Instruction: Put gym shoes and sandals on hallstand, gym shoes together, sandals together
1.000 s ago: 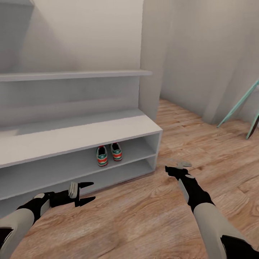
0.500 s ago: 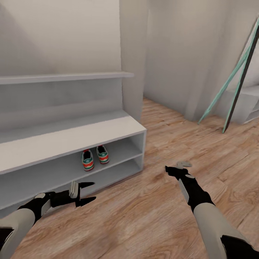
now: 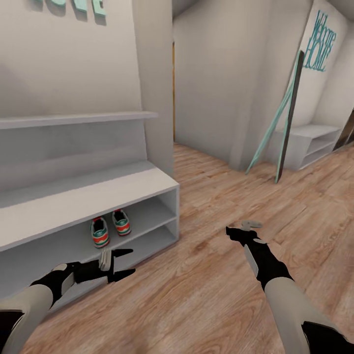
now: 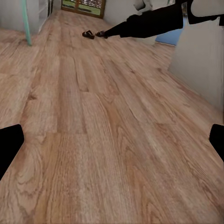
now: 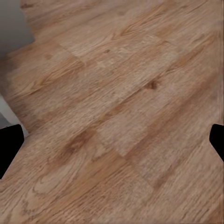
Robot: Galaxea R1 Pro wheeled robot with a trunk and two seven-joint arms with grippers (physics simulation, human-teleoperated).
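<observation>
The two gym shoes (image 3: 110, 227), white with green stripes and red-orange heels, stand side by side on the upper of the two low shelves of the pale hallstand (image 3: 98, 194). My left gripper (image 3: 123, 261) hangs open and empty just in front of the lower shelf, above the corridor floor (image 3: 206, 275). My right gripper (image 3: 241, 230) is open and empty over bare planks to the right. In the left wrist view two small dark brown shapes (image 4: 87, 34), seemingly the sandals, lie far down the floor near my right arm (image 4: 149, 21).
A teal and dark framed panel (image 3: 285, 128) stands on spread legs beside a low white bench (image 3: 314, 142). A wall corner (image 3: 157, 98) juts out just past the hallstand. Open wood floor stretches ahead and to the right.
The whole view has swung to the right and tipped up, so the hallstand and gym shoes sit further left in the picture. Both arms hold the same pose, grippers still open.
</observation>
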